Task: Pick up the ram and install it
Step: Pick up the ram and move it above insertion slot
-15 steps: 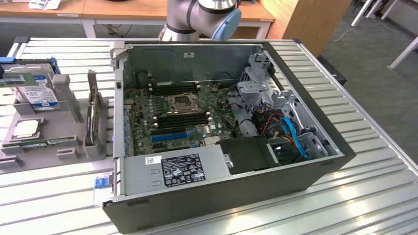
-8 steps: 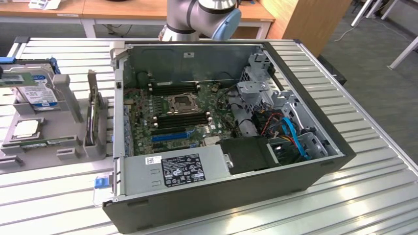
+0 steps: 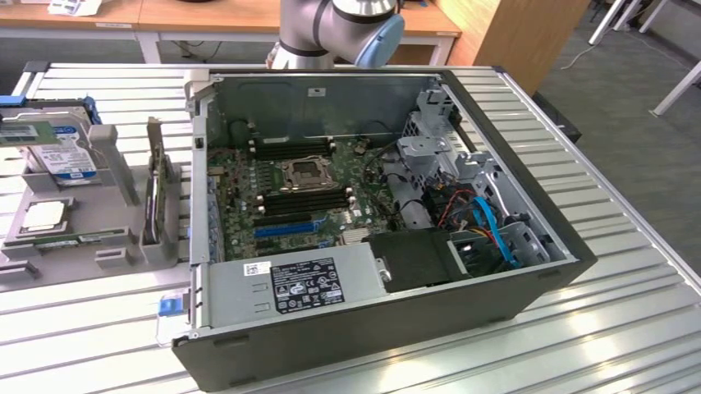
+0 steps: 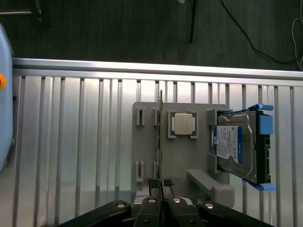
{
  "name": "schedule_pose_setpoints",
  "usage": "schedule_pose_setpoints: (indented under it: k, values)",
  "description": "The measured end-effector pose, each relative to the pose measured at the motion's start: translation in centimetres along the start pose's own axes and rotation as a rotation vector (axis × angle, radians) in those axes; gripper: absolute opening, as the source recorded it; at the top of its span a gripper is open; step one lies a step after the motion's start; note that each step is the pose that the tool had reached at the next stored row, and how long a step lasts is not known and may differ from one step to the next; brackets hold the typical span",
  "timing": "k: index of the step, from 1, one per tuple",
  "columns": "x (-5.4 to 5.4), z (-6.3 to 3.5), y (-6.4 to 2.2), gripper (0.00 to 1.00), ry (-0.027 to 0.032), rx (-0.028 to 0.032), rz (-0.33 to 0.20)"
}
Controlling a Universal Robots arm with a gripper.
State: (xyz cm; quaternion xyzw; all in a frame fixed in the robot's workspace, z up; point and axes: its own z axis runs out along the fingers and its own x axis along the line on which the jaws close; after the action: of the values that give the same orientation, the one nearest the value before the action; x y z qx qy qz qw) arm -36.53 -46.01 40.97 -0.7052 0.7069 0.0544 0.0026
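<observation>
Closest to the lens, the gripper has its black fingertips pressed together, gripping a ram stick seen edge-on. Below it another ram stick stands on edge in the grey tray, just beside the processor. In the lower left of the exterior view it runs along the tray's near end. It looks light, thin, stiff and fragile. The safest hold is probably across its flat faces near mid-length, clear of the contact edge.
</observation>
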Motion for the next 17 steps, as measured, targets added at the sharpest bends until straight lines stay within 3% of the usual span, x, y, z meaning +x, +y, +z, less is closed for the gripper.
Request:
schedule_pose_setpoints:
  k: [10,17]
  values:
    - [-0.03,-0.19,-0.04,0.12,0.0012,-0.0003,0.0]
    - [-0.02,-0.23,-0.8,0.12,0.0011,-0.0009,0.0]
